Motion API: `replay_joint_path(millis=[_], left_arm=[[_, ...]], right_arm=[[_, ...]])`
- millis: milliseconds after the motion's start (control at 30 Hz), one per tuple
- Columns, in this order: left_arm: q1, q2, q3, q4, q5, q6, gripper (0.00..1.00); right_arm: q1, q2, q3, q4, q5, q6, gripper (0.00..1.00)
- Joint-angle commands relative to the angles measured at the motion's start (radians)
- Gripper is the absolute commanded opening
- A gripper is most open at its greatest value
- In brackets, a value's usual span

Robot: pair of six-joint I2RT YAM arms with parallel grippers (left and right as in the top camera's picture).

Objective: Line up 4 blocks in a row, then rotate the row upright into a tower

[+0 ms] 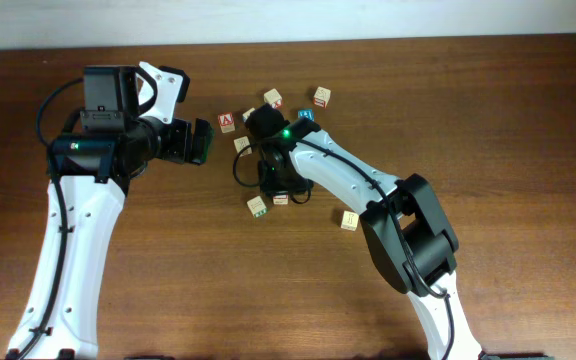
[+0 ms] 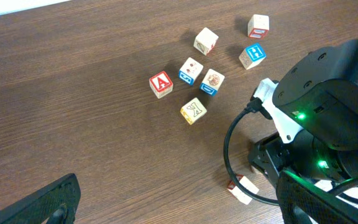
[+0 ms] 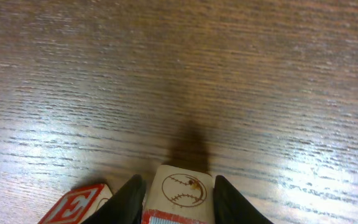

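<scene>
Toward the desk's left edge the left gripper (image 1: 204, 142) hangs wide open, empty. Near the desk's middle the right gripper (image 1: 278, 182) pinches a pale wooden cube drawn with a baseball (image 3: 180, 188); one rotation seems underway, the tally of four unclear.

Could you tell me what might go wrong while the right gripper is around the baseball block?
1. The right gripper is closed on the baseball block, and a red-lettered block sits right beside one finger. Turning could knock that neighbour out of place.
2. The black cable loops out beside the gripper, close to a nearby block on the table. It might snag or drag it as the wrist turns.
</scene>
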Motion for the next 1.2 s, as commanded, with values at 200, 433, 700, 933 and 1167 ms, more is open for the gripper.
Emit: replay_joint_path(millis=[200, 433, 700, 933, 1167], left_arm=[[0.002, 0.005, 0.018, 0.002, 0.001, -0.005, 0.99], [0.002, 0.005, 0.018, 0.002, 0.001, -0.005, 0.99], [0.002, 0.005, 0.018, 0.002, 0.001, -0.005, 0.99], [0.002, 0.005, 0.018, 0.002, 0.001, -0.005, 0.99], [0.002, 0.005, 0.018, 0.001, 0.001, -0.005, 0.99]], right_arm=[[-0.035, -0.051, 0.112, -0.211, -0.002, -0.085, 0.33], [-0.048, -0.121, -0.026, -0.332, 0.003, -0.043, 0.33], [-0.117, -0.121, -0.166, -0.26, 0.043, 0.059, 0.33], [-0.151, -0.123, -0.077, -0.243, 0.016, -0.019, 0.53], [0.041, -0.114, -0.029, 0.05, -0.111, -0.291, 0.56]])
